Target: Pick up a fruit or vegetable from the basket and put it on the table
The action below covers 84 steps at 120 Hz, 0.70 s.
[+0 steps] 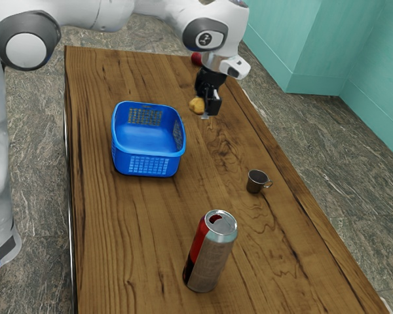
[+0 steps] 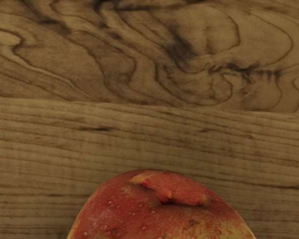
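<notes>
My black gripper (image 1: pixel 208 111) is low over the far part of the wooden table, past the basket and toward the exterior view's right. A yellow-orange fruit (image 1: pixel 196 105) appears right against it, partly hidden by it. In the wrist view a red and yellow fruit (image 2: pixel 162 211) lies large at the lower edge, close under my hand. Whether it is held cannot be made out. The blue basket (image 1: pixel 147 165) stands upright, and its visible inside shows bare blue floor. Wood grain of the table (image 2: pixel 149 134) lies beyond the fruit.
A red and silver can (image 1: pixel 213 252) stands at the table's near end. A small dark cup (image 1: pixel 256 181) is near the exterior view's right edge of the table. Some red object (image 1: pixel 196 59) sits at the far end, partly behind the arm.
</notes>
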Tool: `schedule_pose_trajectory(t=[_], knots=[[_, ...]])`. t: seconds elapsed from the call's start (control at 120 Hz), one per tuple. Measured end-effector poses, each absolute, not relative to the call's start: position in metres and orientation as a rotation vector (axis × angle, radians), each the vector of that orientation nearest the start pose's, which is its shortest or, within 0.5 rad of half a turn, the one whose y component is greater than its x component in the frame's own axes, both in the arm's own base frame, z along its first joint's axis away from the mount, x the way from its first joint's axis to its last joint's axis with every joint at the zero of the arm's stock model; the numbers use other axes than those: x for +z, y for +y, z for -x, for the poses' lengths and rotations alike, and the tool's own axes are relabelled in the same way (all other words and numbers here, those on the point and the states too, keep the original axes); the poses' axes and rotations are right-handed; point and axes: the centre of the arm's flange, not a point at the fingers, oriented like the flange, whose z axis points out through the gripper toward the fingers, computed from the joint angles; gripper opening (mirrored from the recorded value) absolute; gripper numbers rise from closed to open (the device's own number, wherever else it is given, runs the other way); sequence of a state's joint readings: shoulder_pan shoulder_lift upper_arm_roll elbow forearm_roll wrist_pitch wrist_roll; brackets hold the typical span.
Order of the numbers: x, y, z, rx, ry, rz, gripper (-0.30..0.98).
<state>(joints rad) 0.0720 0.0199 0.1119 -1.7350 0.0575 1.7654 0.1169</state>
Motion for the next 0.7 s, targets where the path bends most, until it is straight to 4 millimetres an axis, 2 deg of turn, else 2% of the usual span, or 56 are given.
schedule_pose_trajectory(t=[0.2,0.342,0.45,0.558,0.7], knots=[[0.528,0.122,-0.608,0.048,-0.116,3.093,0.31],[0.516,0.135,-0.632,0.050,-0.146,3.101,0.31],[0.507,0.138,-0.639,0.066,-0.154,3.110,0.32],[0.505,0.137,-0.640,0.066,-0.158,3.127,0.51],[0.508,0.135,-0.641,0.051,-0.159,3.136,0.62]])
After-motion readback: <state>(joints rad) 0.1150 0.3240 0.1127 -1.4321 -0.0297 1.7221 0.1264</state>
